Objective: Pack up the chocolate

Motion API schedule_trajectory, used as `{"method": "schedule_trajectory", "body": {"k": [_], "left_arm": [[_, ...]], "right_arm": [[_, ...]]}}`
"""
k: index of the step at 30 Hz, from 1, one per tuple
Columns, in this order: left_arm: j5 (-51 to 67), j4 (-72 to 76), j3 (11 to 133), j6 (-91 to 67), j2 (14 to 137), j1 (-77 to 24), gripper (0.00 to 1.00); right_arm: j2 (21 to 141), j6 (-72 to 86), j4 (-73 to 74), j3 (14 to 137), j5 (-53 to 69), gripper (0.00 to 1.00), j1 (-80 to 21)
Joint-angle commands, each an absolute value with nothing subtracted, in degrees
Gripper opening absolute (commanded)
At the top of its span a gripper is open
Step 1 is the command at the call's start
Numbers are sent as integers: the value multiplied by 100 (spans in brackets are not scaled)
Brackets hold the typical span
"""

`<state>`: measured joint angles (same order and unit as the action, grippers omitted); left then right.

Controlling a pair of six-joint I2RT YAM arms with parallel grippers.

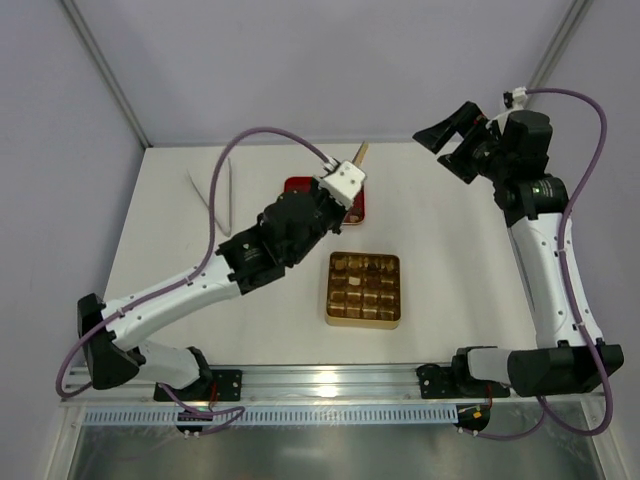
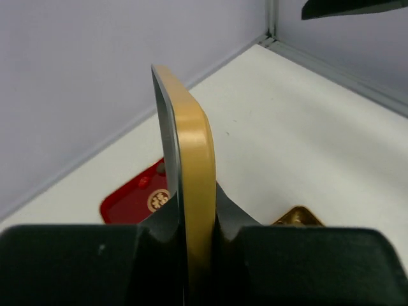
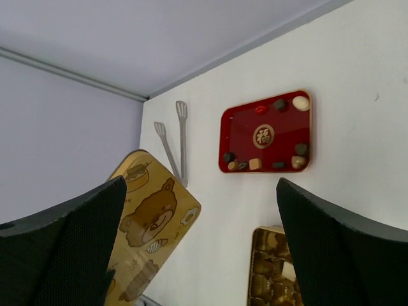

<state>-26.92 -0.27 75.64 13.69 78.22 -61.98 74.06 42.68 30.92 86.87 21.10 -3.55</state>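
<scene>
One table: white, walled in on three sides; it carries the red tray, which serves as the landmark for everything below.
Left arm: stretched from the near edge, with its wrist above the red tray.
Right arm: raised, well to the right of the red tray.
Lid: gold, with a bear drawing on one face; it is held on edge, upright, above the red tray's far side.
Gold tray: a grid of square compartments, lying just near-side and right of the red tray, apart from it.
Left gripper: the fingers are pinched tight on the lid's lower edge, one on each face.
Right gripper: the fingers are spread wide with nothing between them, up in the air to the right of the red tray.
Tongs: pale, lying flat to the left of the red tray and clear of it.
Chocolate: small dark, light brown and white pieces sit along the red tray's inner rim, most of them at two opposite ends. More pieces fill some compartments of the gold tray; I cannot count them.
</scene>
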Motion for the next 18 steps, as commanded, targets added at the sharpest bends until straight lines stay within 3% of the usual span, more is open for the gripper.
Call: {"method": "schedule_trajectory", "body": {"k": [1,5,8,18], "left_arm": [[-1129,-1098,7840,-1427,7462,-5478,0],[752,-837,7568,-4108,7400,-4616,0],[2142,330,6928,-5705,7471,-4035,0],[3207,3031,5046,-7627,7927,-3850,0]], "right_arm": [[6962,3561,3198,8596,1636,100,-220],[6514,3094,3392,7956,1354,100,-220],[6180,2953,3287,7297,1433,100,-220],[5660,2733,2786,5539,1714,100,-308]]}}
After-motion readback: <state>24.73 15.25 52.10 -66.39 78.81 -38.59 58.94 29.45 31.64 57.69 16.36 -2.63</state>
